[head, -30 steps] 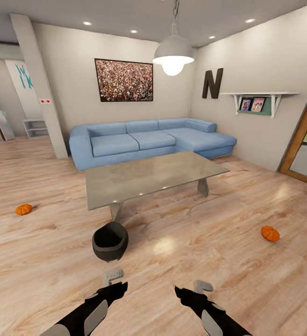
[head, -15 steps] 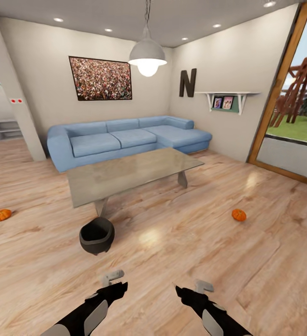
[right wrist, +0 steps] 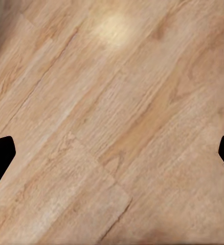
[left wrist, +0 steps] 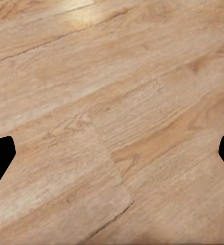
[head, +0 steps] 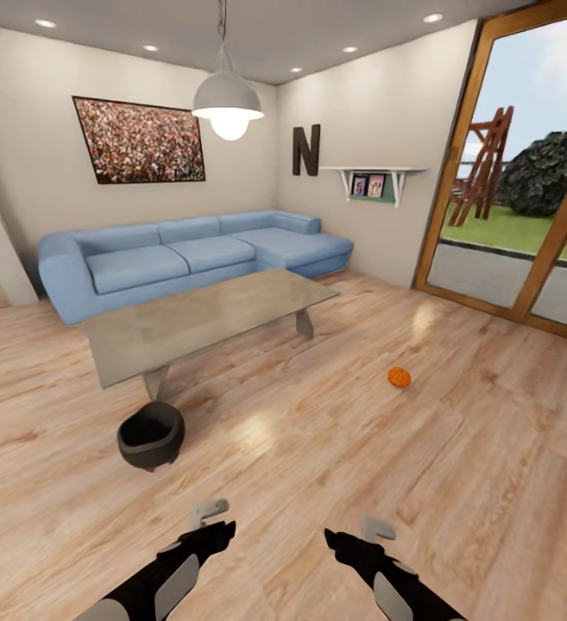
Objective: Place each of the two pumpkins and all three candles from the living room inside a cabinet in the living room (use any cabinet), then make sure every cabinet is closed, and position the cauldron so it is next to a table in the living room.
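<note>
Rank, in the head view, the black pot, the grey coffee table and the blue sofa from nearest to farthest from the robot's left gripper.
1. The squat black cauldron, on the floor just ahead of the left gripper.
2. The grey-topped low table, right behind the cauldron.
3. The light blue corner sofa, against the back wall.

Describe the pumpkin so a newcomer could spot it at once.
Start at the grey coffee table before the blue sofa. Toward the glass doors, on bare wood floor, sits the pumpkin: small, round, bright orange, unlike the larger black cauldron by the table's near leg.
</note>
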